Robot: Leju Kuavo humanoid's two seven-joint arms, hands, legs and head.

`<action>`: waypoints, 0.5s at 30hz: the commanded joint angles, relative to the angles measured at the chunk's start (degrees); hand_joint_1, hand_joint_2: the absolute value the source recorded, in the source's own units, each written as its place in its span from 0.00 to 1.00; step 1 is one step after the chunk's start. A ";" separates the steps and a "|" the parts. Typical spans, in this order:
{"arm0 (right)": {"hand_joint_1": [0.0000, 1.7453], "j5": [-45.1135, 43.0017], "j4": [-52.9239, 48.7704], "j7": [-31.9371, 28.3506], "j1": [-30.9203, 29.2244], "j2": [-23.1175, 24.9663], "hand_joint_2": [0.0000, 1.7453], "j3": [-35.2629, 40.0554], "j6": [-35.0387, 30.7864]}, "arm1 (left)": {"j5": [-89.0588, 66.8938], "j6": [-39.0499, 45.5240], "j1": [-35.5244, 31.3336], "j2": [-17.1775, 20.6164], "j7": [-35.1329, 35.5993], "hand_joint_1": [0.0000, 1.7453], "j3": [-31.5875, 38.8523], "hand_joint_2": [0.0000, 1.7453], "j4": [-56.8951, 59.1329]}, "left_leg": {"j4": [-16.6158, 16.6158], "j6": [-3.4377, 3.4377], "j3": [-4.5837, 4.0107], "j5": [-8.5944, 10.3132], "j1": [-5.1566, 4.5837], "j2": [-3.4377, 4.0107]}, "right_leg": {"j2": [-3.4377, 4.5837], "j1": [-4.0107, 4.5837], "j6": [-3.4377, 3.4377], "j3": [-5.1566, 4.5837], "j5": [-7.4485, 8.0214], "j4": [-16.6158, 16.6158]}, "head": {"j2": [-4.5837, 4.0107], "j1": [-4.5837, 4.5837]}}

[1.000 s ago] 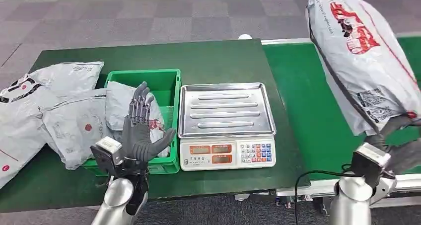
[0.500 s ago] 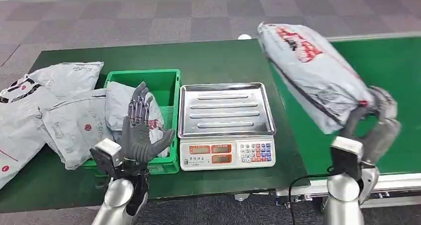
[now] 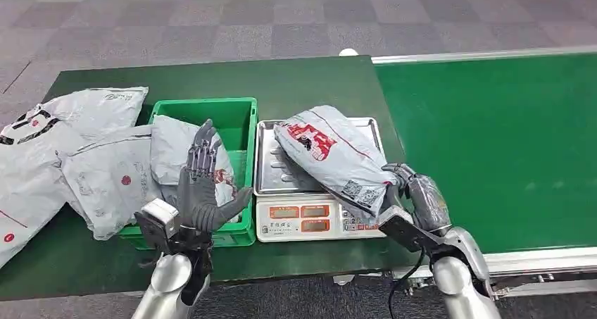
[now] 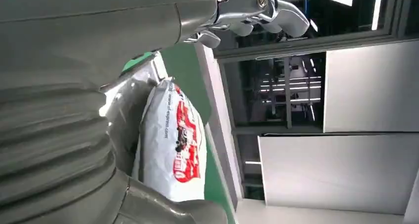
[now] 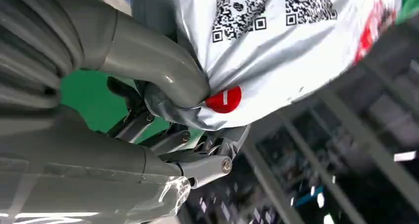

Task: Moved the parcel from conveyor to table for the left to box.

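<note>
A grey plastic parcel [image 3: 331, 157] with red print and QR labels lies across the steel pan of the scale [image 3: 271, 179]. My right hand [image 3: 421, 201] grips its near end, thumb pressed into the bag [image 5: 276, 51] by a red dot. My left hand [image 3: 200, 185] is raised upright over the front of the green crate [image 3: 238, 115], fingers spread, holding nothing. From the left wrist view the parcel [image 4: 175, 140] shows beyond my palm. The green conveyor belt [image 3: 493, 136] lies to the right.
Several grey mail bags [image 3: 63, 157] are piled on the dark green table [image 3: 310, 79] at the left, one [image 3: 172, 153] resting in the crate. The scale's display and keypad [image 3: 310, 218] face the table's front edge. Grey carpet floor lies beyond.
My right hand has swung the parcel left and down from above the conveyor onto the scale pan. The left hand has stayed raised in place.
</note>
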 commanded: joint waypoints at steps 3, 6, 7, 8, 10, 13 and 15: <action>1.00 -1.90 11.12 0.02 -5.75 -4.95 1.00 7.62 3.86 | 0.21 0.23 -1.20 2.28 0.37 0.00 -0.51 1.00 1.16 | -0.08 -0.01 0.16 -0.02 0.02 0.18 | 0.20 0.03 -0.03 0.13 0.05 -0.10 | -0.02 0.00; 1.00 -5.17 11.42 -1.77 -6.42 -5.61 1.00 8.69 5.83 | 0.21 0.28 -1.00 2.44 0.51 0.00 -0.66 1.00 0.94 | -0.06 -0.01 0.14 -0.02 0.04 0.14 | 0.16 0.04 -0.03 0.11 0.04 -0.09 | -0.02 0.00; 1.00 -5.17 11.42 -1.77 -6.42 -5.61 1.00 8.69 5.83 | 0.21 0.28 -1.00 2.44 0.51 0.00 -0.66 1.00 0.94 | -0.17 -0.01 0.27 0.00 0.04 0.16 | 0.21 0.05 -0.04 0.23 0.07 -0.21 | -0.02 0.00; 1.00 -5.17 11.42 -1.77 -6.42 -5.61 1.00 8.69 5.83 | 0.21 0.28 -1.00 2.44 0.51 0.00 -0.66 1.00 0.94 | -0.09 -0.01 0.19 -0.01 0.02 0.12 | 0.14 0.03 -0.03 0.15 0.03 -0.11 | 0.00 0.00; 1.00 -5.17 11.42 -1.77 -6.42 -5.61 1.00 8.69 5.83 | 0.21 0.28 -1.00 2.44 0.51 0.00 -0.66 1.00 0.94 | -0.09 -0.01 0.20 -0.02 0.02 0.10 | 0.13 0.03 -0.03 0.17 0.02 -0.11 | -0.02 0.00; 1.00 -5.17 11.44 -1.77 -6.31 -5.61 1.00 8.73 5.83 | 0.21 0.28 -0.98 2.46 0.51 0.00 -0.65 1.00 0.96 | -0.08 -0.01 0.17 -0.01 0.03 0.09 | 0.12 0.04 -0.03 0.16 0.03 -0.12 | 0.00 0.00; 1.00 -5.17 11.44 -1.77 -6.31 -5.61 1.00 8.73 5.83 | 0.21 0.28 -0.98 2.46 0.51 0.00 -0.65 1.00 0.96 | -0.09 -0.01 0.21 -0.02 0.02 0.11 | 0.15 0.02 -0.03 0.19 0.02 -0.12 | 0.00 0.00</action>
